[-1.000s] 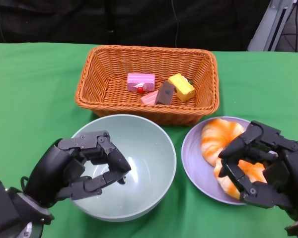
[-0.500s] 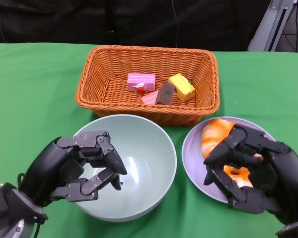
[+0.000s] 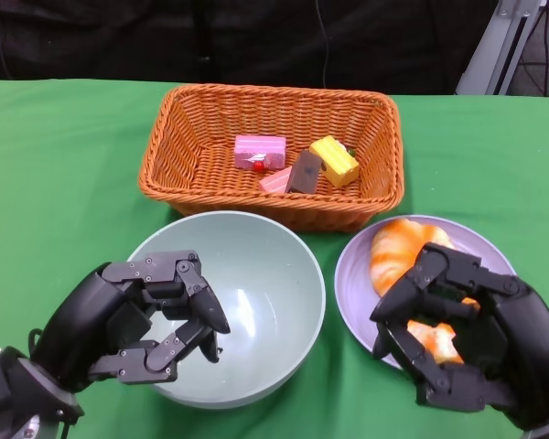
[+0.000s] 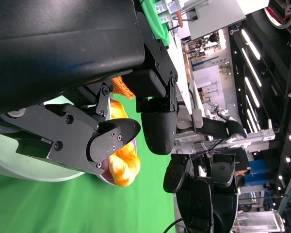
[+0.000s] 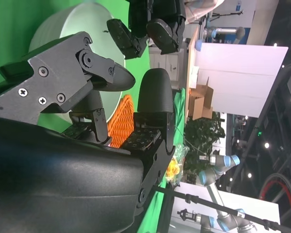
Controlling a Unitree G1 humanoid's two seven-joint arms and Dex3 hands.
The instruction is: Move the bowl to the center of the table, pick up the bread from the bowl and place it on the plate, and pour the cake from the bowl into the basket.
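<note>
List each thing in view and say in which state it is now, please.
Bowl: upright, empty, beside the plate.
Plate: holds the bread.
Bread: on the plate, partly hidden by the right hand.
Basket: upright, holds the cake pieces.
Cake pieces: lying inside the basket.
Left hand: over the bowl's rim, fingers apart, holding nothing.
Right hand: over the bread; grip unclear.

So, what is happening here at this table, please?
A humanoid robot works over a green table. The bowl looks empty. The cake pieces lie in the basket and the bread sits on the plate. The left hand hovers at the bowl's rim; the right hand hangs over the bread, holding nothing.
</note>
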